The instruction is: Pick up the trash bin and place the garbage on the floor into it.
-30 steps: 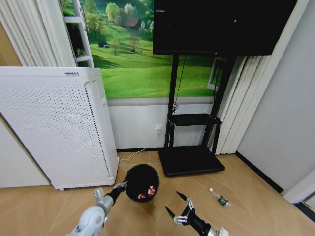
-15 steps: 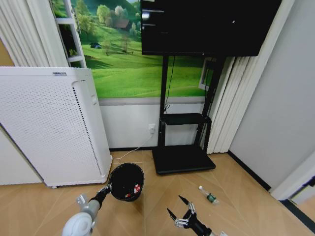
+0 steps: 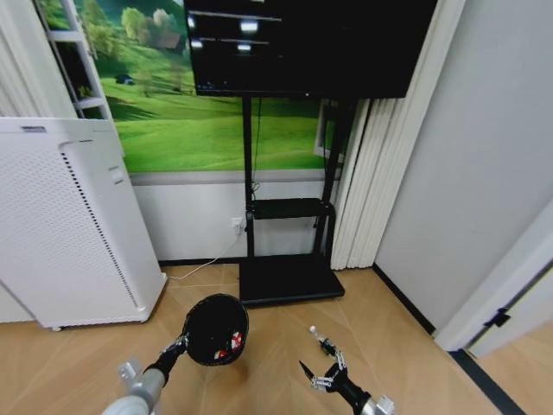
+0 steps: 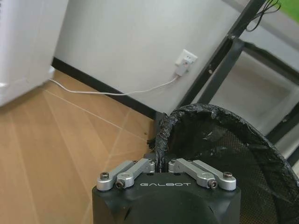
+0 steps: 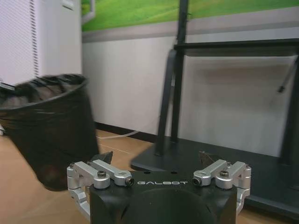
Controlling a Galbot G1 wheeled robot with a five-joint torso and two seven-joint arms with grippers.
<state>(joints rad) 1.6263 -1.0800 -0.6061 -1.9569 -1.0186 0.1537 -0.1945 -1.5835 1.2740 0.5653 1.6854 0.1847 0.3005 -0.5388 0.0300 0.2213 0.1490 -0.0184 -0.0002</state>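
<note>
The trash bin (image 3: 214,327), a small round black wastebasket with a dark liner, hangs tilted just above the wooden floor. My left gripper (image 3: 183,341) is shut on its near rim; in the left wrist view the fingers (image 4: 159,157) pinch the liner edge of the bin (image 4: 224,140). Red-and-white garbage (image 3: 232,343) lies inside the bin. A small clear bottle (image 3: 316,335) lies on the floor right of the bin. My right gripper (image 3: 313,355) stands open just in front of the bottle, holding nothing. In the right wrist view the open right gripper (image 5: 156,157) sees the bin (image 5: 51,126) beside it.
A tall white perforated air purifier (image 3: 60,225) stands at the left. A black TV stand (image 3: 285,278) with a flat base sits against the wall behind the bin, with a white cable (image 3: 203,266) on the floor. Curtains (image 3: 363,190) and a grey wall close the right side.
The head camera has swung right, so the whole scene shifted left. The bin stays in my left gripper. The bottle now shows close to my right gripper's fingertips.
</note>
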